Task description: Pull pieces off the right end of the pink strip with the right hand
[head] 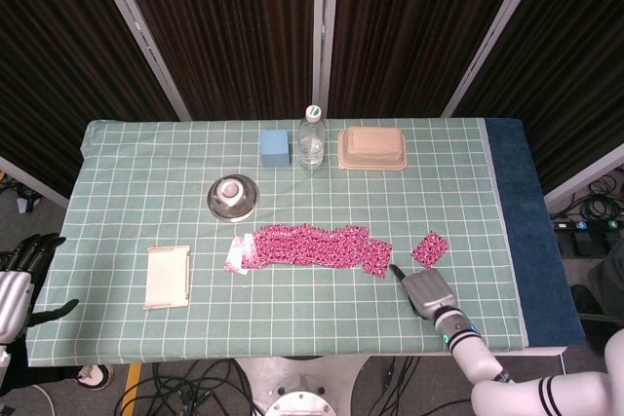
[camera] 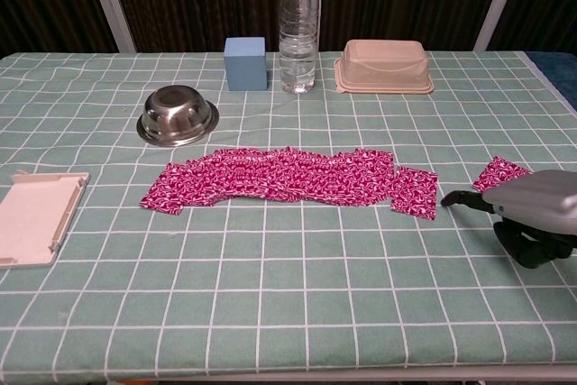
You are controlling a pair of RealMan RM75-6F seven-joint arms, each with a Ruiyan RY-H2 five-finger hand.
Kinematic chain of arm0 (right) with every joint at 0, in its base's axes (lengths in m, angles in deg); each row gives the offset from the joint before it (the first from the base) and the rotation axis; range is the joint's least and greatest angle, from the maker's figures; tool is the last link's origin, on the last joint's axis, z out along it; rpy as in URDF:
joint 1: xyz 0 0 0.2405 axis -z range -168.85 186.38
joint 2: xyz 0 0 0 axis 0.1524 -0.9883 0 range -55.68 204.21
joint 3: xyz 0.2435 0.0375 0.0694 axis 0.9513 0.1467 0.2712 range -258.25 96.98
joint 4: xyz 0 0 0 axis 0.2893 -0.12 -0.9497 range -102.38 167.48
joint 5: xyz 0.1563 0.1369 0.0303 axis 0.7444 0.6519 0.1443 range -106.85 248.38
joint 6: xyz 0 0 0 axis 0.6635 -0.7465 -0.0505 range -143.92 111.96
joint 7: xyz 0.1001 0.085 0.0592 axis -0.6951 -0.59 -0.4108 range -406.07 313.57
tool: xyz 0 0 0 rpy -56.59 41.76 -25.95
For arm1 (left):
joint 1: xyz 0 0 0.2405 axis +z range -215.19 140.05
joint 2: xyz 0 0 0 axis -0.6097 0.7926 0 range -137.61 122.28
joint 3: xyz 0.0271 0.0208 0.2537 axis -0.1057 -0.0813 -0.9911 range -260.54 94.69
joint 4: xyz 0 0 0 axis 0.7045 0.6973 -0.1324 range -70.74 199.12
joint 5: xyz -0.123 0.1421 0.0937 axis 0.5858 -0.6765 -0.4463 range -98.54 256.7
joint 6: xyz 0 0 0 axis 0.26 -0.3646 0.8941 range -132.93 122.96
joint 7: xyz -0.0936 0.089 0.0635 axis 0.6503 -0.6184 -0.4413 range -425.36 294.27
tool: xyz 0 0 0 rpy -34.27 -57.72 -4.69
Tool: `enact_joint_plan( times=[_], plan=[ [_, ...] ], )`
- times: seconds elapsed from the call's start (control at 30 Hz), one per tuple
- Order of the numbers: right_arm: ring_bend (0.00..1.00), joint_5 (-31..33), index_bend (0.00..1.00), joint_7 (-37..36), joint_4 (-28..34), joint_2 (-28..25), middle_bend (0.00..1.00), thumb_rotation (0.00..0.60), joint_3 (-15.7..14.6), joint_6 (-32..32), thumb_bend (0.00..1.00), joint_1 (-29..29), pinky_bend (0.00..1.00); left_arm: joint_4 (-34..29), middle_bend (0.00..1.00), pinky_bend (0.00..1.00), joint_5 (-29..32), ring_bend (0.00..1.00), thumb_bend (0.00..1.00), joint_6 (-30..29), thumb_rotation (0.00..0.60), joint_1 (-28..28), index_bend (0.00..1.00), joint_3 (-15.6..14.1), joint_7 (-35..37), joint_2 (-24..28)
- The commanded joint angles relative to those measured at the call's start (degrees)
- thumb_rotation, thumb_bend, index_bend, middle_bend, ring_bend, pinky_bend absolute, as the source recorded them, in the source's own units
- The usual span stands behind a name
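The pink strip [head: 302, 245] [camera: 270, 176] lies across the middle of the table. A small pink piece [head: 376, 258] [camera: 415, 192] sits just off its right end, pulled slightly toward the front. Another loose pink piece [head: 429, 248] [camera: 501, 172] lies further right. My right hand [head: 429, 291] [camera: 532, 214] rests low on the table, right of and nearer the front than the small piece. One dark fingertip [camera: 448, 197] points at that piece, a little short of it. The other fingers are curled under and hold nothing. My left hand [head: 18, 280] hangs off the table's left edge, fingers apart.
A steel bowl [camera: 178, 114], a blue cube [camera: 245, 62], a water bottle [camera: 297, 24] and a beige lidded box [camera: 383, 65] stand behind the strip. A flat cream tray [camera: 36, 214] lies at the left. The table's front edge [head: 292, 350] is near my right hand.
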Motion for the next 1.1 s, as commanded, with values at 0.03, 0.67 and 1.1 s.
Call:
enact_joint_plan(
  times=[0.03,0.67,1.1],
  plan=[
    [0.84,-2.0,0.02,-0.7,1.1,-1.4,0.89,0.6,-1.3,-0.9,1.0,1.5,0.78,-0.2,0.12,0.22,0.0,0.08,0.0,-0.1,0.6,0.0,0.15,0.0,-0.3,0.1],
    [0.84,0.0,0.01,-4.4,-8.6,4.5,0.89,0.6,7.2,6.8,1.0,-0.7,0.78,-0.5,0.12,0.22,0.5,0.08,0.0,0.3,0.6,-0.2,0.15,0.3,-0.6,0.1],
    [0.84,1.5,0.08,-0.8,-5.6,3.7,0.89,0.6,4.5,5.2,1.0,-1.0,0.78,0.6,0.12,0.22,-0.1,0.08,0.0,-0.1,0.6,0.1,0.15,-0.1,0.7,0.2]
  ],
)
